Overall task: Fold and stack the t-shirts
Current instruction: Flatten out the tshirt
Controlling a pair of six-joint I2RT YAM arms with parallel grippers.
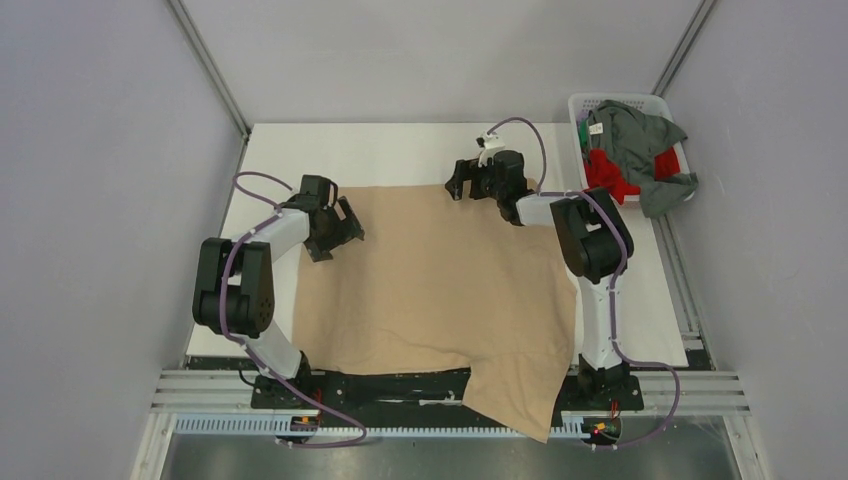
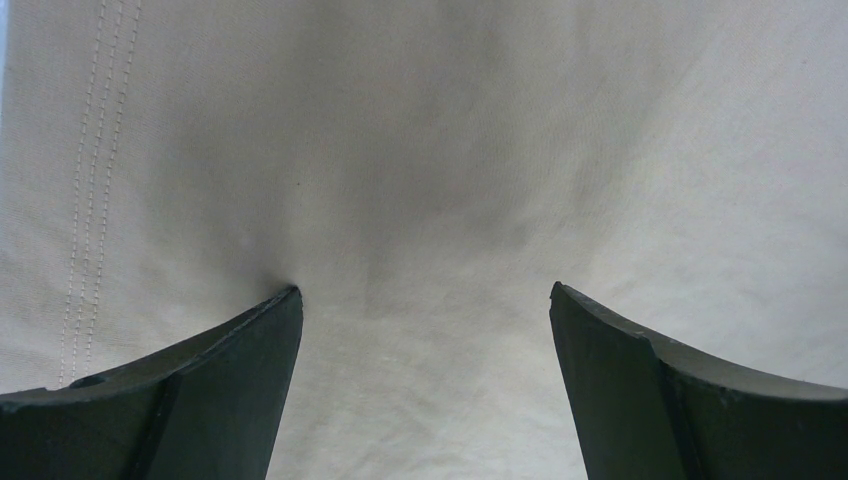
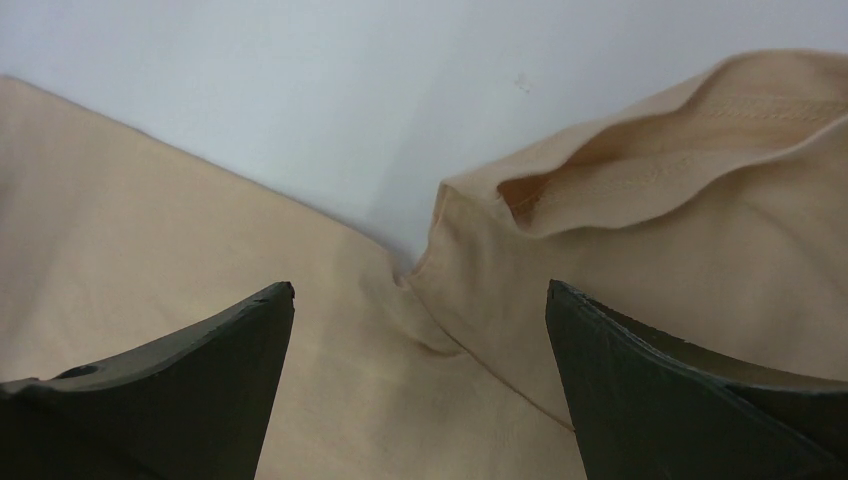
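Over the tan t-shirt [image 1: 440,290], left gripper [image 1: 347,232] and right gripper [image 1: 458,184] low, jaws wide apart

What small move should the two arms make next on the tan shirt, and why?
Probably lower and close both grippers on the cloth. The left gripper and right gripper stand open over the tan t-shirt, which lies spread and unfolded; the right one straddles a raised hemmed edge, an easy pinch point.

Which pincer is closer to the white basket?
Right. The right pincer sits at the tan shirt's far edge, left of the basket; the left pincer is farther off, over the shirt's left side.
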